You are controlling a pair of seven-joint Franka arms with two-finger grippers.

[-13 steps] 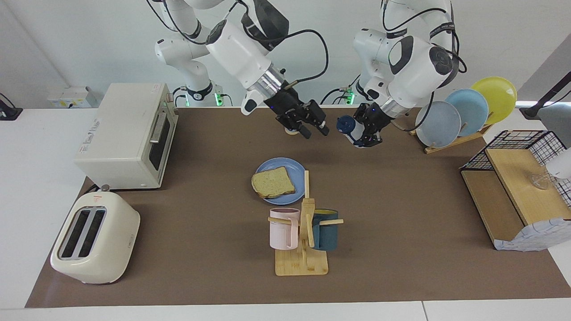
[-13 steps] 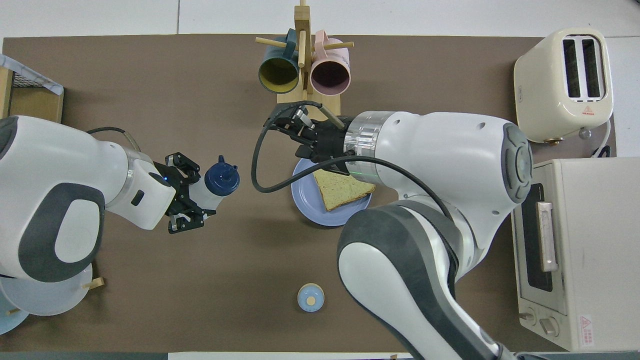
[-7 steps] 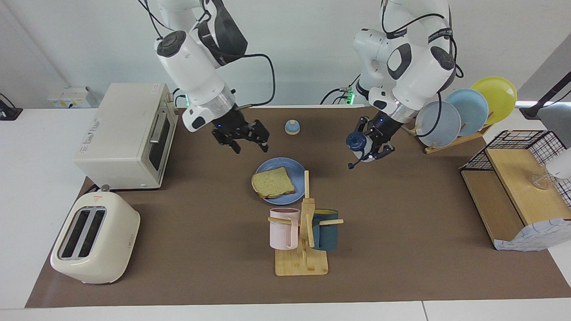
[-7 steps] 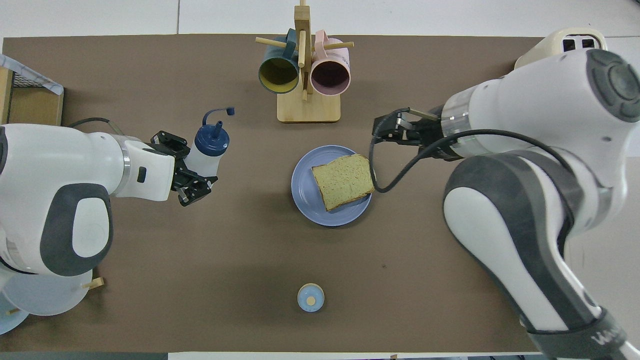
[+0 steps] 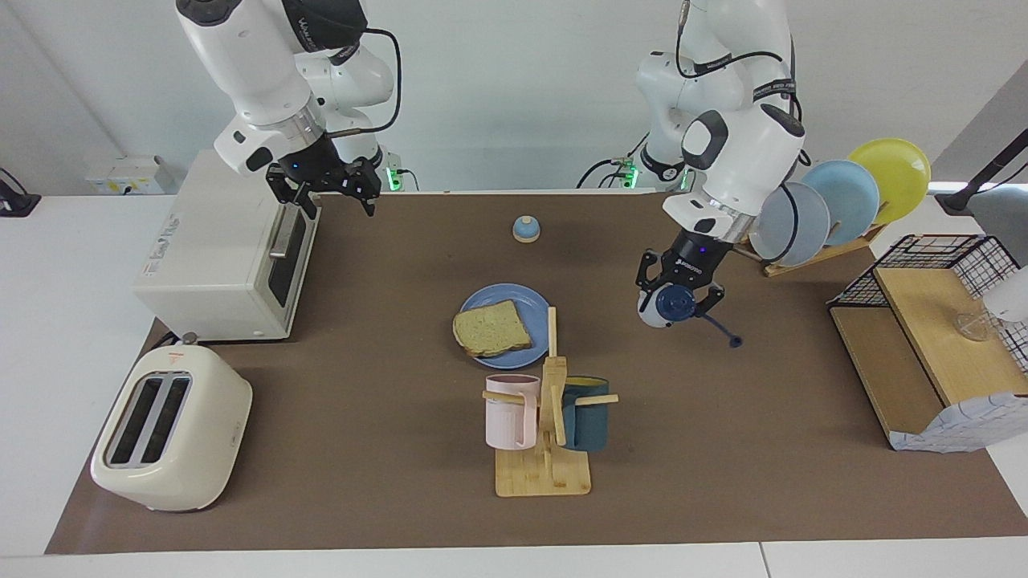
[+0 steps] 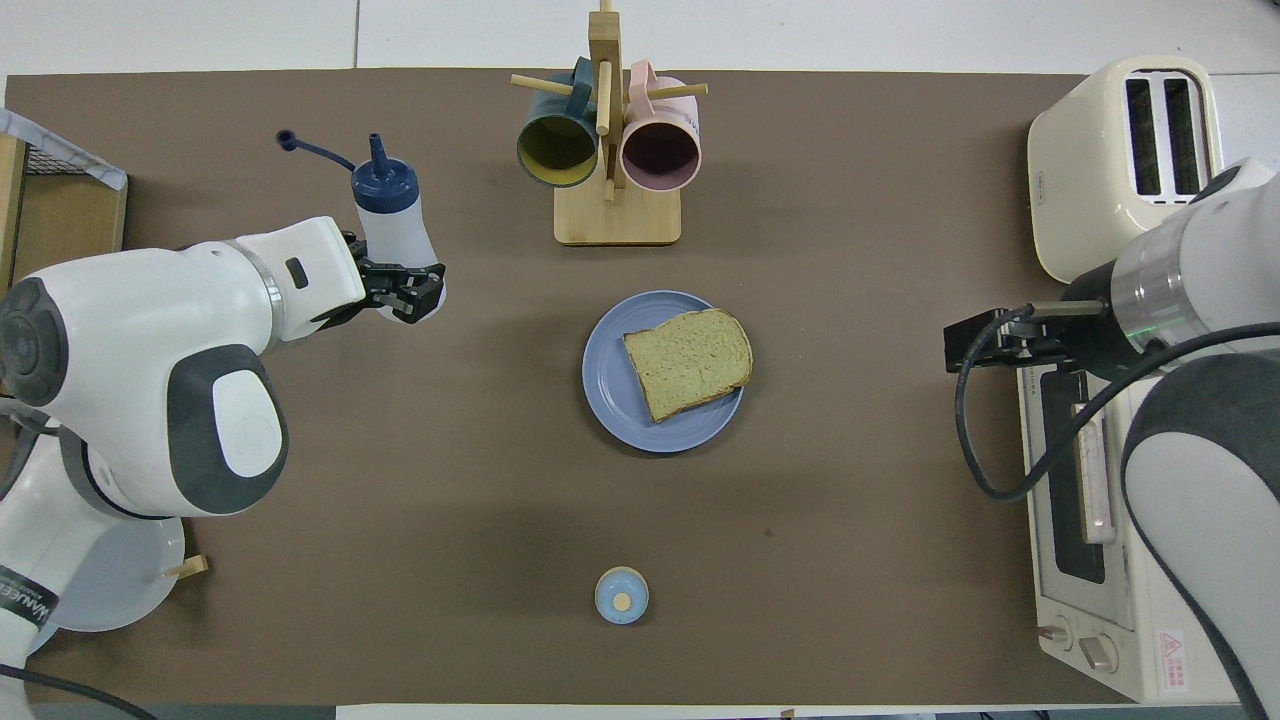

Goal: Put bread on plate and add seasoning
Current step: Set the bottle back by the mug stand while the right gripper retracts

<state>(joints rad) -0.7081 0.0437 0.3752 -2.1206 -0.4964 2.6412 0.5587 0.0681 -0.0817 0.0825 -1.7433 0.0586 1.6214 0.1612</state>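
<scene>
The bread (image 5: 490, 329) lies flat on the blue plate (image 5: 528, 299) in the middle of the mat; both also show in the overhead view, bread (image 6: 690, 360) on plate (image 6: 608, 395). My left gripper (image 5: 677, 294) is shut on the seasoning bottle (image 5: 671, 307), held in the air over bare mat beside the plate, toward the left arm's end. The bottle (image 6: 388, 225) is tipped, its navy cap pointing away from the robots, its cap tab hanging loose. My right gripper (image 5: 325, 189) is open and empty, over the mat at the toaster oven's front (image 6: 975, 345).
A wooden mug rack (image 5: 546, 449) with a pink and a teal mug stands just farther from the robots than the plate. A small blue bell (image 5: 525, 229) sits nearer the robots. Toaster oven (image 5: 225, 241), toaster (image 5: 173, 425), plate rack (image 5: 835, 201) and wire shelf (image 5: 932, 337) line the ends.
My right gripper has drawn back from over the plate to the toaster oven's front. My left gripper has carried the bottle away from the robots and tipped it; its cap tab has swung over.
</scene>
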